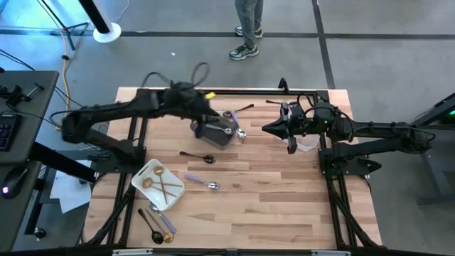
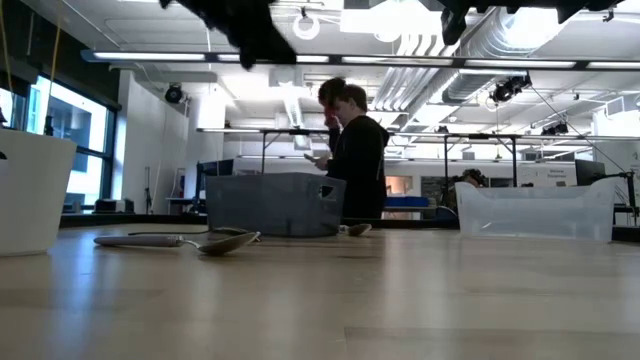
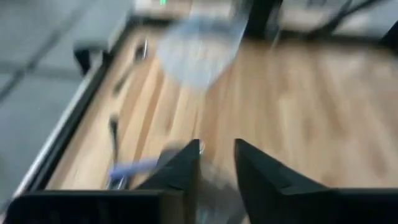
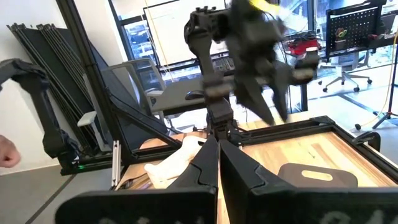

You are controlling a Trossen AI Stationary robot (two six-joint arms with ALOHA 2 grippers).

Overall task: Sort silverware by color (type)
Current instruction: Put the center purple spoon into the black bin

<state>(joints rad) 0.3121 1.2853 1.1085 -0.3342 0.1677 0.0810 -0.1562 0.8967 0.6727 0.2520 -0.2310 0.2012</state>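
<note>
Wooden table (image 1: 284,206): your left gripper (image 1: 226,126), jaws narrowly parted and empty, hovered over the grey bin (image 1: 213,135); lilac-handled spoon (image 1: 201,180) lay nearer you, lengthwise crossways.

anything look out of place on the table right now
Yes: a shiny spoon lies on the wood just outside the grey bin, beside the bin rather than in it. Other cutlery is scattered loose, like the lilac-handled piece.

Bright overhead ceiling light; left wrist view smeared by motion blur.
</note>
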